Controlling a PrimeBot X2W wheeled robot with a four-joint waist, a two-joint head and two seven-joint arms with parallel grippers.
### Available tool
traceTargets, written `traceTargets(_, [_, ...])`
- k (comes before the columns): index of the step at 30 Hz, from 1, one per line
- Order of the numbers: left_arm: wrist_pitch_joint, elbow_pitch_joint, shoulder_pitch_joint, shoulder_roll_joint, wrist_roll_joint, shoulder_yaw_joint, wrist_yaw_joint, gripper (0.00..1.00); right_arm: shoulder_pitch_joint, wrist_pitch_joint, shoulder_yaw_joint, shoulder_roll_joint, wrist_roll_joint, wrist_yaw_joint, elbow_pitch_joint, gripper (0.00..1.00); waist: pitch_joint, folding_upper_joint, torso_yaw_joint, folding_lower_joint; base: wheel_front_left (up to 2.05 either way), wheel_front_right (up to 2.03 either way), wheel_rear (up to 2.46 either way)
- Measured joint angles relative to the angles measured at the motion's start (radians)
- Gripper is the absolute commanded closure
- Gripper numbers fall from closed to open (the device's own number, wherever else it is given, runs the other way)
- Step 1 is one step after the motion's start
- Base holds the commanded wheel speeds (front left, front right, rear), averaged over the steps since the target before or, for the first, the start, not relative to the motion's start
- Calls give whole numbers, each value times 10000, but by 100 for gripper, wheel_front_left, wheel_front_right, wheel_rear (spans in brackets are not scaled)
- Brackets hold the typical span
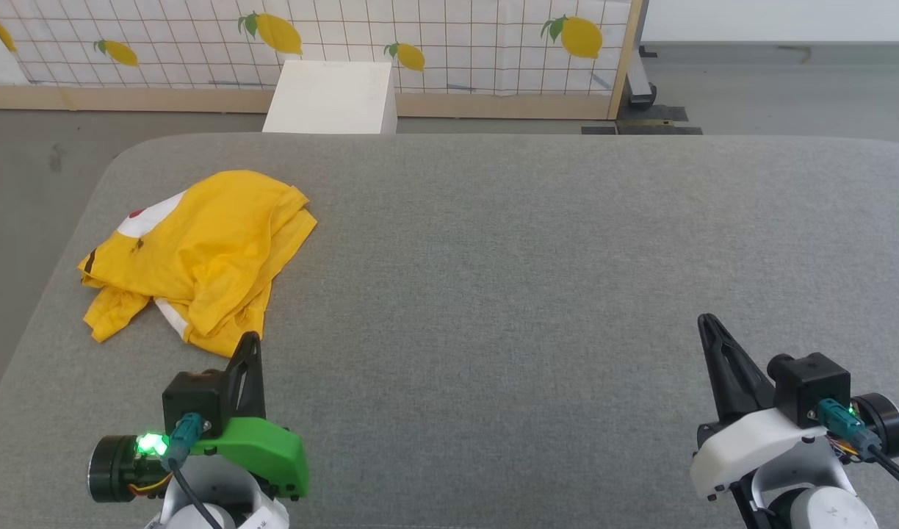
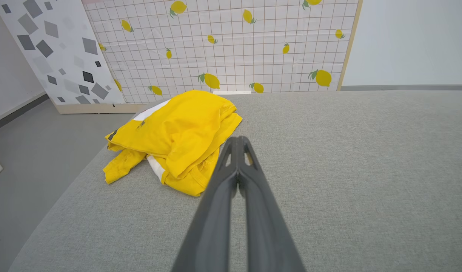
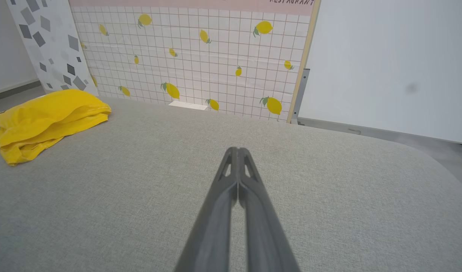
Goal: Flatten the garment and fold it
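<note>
From the head, the crumpled bright yellow short-sleeved cotton T-shirt (image 1: 200,250) lies bunched at the far left of the grey fabric-covered table (image 1: 493,257), with a white patch and a red dot showing at its upper left edge. The green-housed left gripper (image 1: 250,339) is just beside the near hem, fingers pressed together and empty. The white-housed right gripper (image 1: 706,320) is well apart at the lower right, also closed on nothing.

At the left wrist, the dark fingers (image 2: 231,166) meet before the T-shirt (image 2: 178,128).

At the right wrist, the closed fingers (image 3: 250,177) hang over bare cloth, with the T-shirt (image 3: 46,113) far left
</note>
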Motion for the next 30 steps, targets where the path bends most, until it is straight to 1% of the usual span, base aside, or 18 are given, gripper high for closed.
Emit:
traceTargets(9, [0, 0, 0, 0, 0, 4, 0, 100, 0, 0, 0, 0, 0, 0, 0, 100, 0, 0, 0, 0, 0, 0, 0])
traceTargets(10, [0, 0, 0, 0, 0, 4, 0, 0, 0, 0, 0, 0, 0, 0, 0, 0, 0, 0, 0, 0, 0, 0, 0])
traceTargets(30, [-240, 222, -2, 0, -226, -96, 0, 0, 12, -226, -232, 0, 278, 0, 255, 0, -76, 0, 12, 0, 0, 0, 0])
